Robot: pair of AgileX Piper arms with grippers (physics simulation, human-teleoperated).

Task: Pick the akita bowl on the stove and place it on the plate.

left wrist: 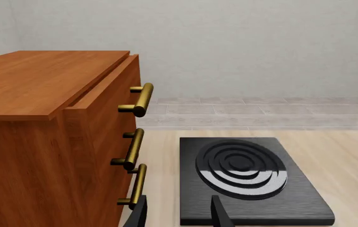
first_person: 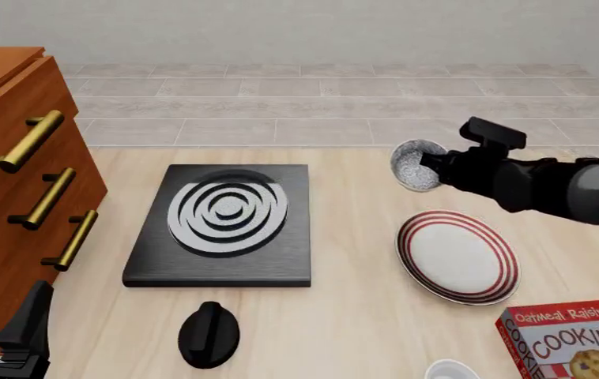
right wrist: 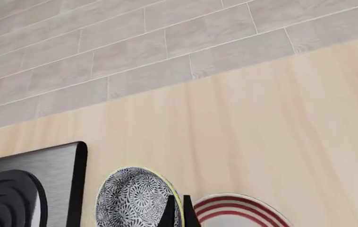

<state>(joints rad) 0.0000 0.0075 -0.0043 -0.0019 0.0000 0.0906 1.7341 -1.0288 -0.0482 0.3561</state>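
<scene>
Nearest the front camera: left gripper (first_person: pixel 5 328) low at the near left corner, dark fingers parted with a gap between them, nothing held. Its own wrist view shows the two fingertips (left wrist: pixel 220 215) apart, aimed toward the stove (left wrist: pixel 254 184).

Black round knob (first_person: pixel 209 334) lies on the table (first_person: pixel 352 316) just in front of the stove, apart from it. Cookie box (first_person: pixel 574 343) at near right, red with "Oatmeal Raisin COOKIES" printed. Part of a white bowl (first_person: pixel 451 370) shows at the bottom edge, left of the box.

Stove sits flat at centre-left, burner rings bare. Wooden drawer cabinet (first_person: pixel 15 174) stands to its left, three brass handles (first_person: pixel 41 197) facing the table.

Plate (first_person: pixel 457 257), white with red rings, lies on the table right of the stove, well apart from it.

Akita bowl (first_person: pixel 413 166) is off the stove, raised and tipped on edge, speckled inside facing left, behind and a little left of the plate. Right gripper (first_person: pixel 437 168) pinches its rim; in the right wrist view the two fingers (right wrist: pixel 168 215) are pressed nearly together on the pale rim of the bowl, plate edge just beside, stove corner on the bowl's other side. Bowl is not touching the plate.
</scene>
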